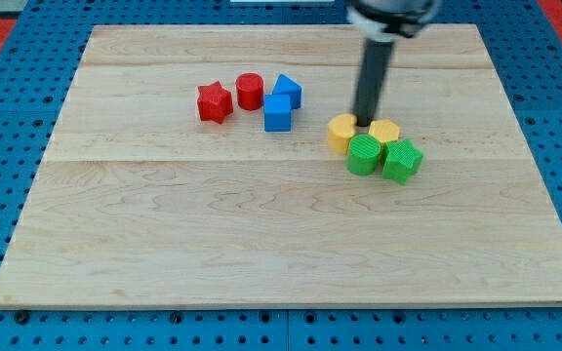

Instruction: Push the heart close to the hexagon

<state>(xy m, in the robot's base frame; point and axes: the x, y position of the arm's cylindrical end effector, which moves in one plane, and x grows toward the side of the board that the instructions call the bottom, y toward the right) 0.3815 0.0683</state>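
Note:
A yellow heart point(341, 132) and a yellow hexagon point(384, 131) lie right of the board's centre, a small gap apart. My tip point(364, 121) stands just above that gap, between the two and at their top edges. A green round block point(364, 155) sits just below the gap, touching both yellow blocks. A green star point(402, 161) lies next to it, below the hexagon.
At upper left of centre lie a red star point(214, 101), a red cylinder point(250, 91), a blue cube point(277, 113) and a blue angular block point(287, 90). The wooden board point(261, 234) rests on a blue pegboard.

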